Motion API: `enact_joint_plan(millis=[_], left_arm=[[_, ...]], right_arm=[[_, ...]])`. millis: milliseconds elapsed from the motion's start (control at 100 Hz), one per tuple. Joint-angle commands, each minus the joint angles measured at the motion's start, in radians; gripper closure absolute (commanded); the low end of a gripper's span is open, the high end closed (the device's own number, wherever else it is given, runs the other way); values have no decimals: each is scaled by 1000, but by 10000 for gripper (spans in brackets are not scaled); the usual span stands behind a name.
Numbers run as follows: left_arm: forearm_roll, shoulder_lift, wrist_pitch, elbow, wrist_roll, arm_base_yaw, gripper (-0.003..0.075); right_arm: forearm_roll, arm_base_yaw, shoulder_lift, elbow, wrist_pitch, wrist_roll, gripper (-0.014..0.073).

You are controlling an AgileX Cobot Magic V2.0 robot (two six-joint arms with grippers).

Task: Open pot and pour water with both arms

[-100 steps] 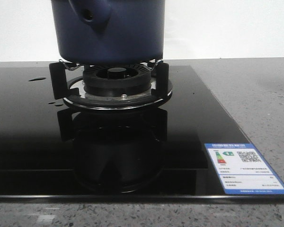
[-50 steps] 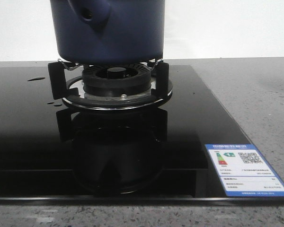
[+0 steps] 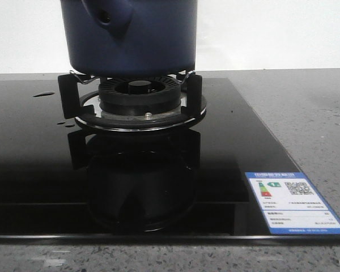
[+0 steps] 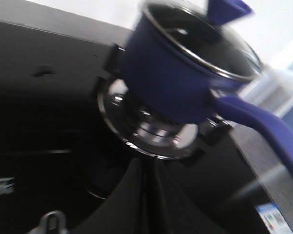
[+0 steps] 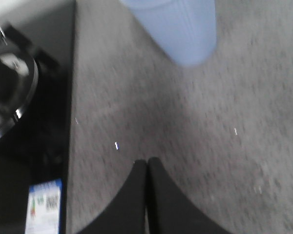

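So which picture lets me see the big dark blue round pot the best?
The left wrist view: the dark blue round pot shows whole on the burner, with its shiny rim, glass lid and long handle, though blurred. The front view shows only the pot's lower body and side stub, its top cut off. The right wrist view shows no pot, just a pale blue ribbed cup.

You see a matt navy pot on a shiny metal burner ring, a glossy black glass hob, a speckled stone counter, and a ribbed pale cup.
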State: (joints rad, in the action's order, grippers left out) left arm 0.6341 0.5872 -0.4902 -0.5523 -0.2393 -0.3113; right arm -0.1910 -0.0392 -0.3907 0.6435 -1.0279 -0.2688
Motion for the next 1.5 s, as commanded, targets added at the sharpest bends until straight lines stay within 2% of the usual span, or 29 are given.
enact_joint_plan(millis=[0,180,300,410,590,690,790,880,950,1030,1100,1250,1421,1491], left_arm=[[135,61,5,-88,-137,-42,736],[419,176,-232,-223,-441,-67,722],[613,257,-401,-300,-686,-67,722],[724,325,-430,-348,-876,-67,722],[774,409,-426,-407,-1170,-67,710],[780,435,-416,-425,-1313,-67,635],[826,450,-353,-424,-1375,-67,492],[856,453,-268,-424,-1377,-67,325],[865,453,-200,-424,-1377,-67,249],[861,460,-152,-424,-1403,-67,248],[863,479,-152,-437,-1445,-65,263],[874,558,-176,-501,-1460,-51,271],[1017,676,-456,-602,-1466,84,271],[1054,718,-527,-641,-1466,143,271]], right_arm=[[-99,-7,-55,71,-60,94,668],[-375,-7,-110,114,-139,269,668],[-493,-7,-120,124,-128,417,668],[-509,-7,-120,124,-79,541,668],[-509,-7,-120,124,32,728,667],[-507,-7,-120,124,73,793,657],[-507,-7,-120,124,118,794,567],[-507,-7,-120,124,148,794,409],[-507,-7,-120,124,171,794,266],[-507,-7,-120,124,190,794,120],[-507,-7,-120,124,207,794,55],[-507,-7,-120,124,214,794,47],[-507,-7,-120,124,203,794,47],[-507,-7,-120,124,201,794,47]])
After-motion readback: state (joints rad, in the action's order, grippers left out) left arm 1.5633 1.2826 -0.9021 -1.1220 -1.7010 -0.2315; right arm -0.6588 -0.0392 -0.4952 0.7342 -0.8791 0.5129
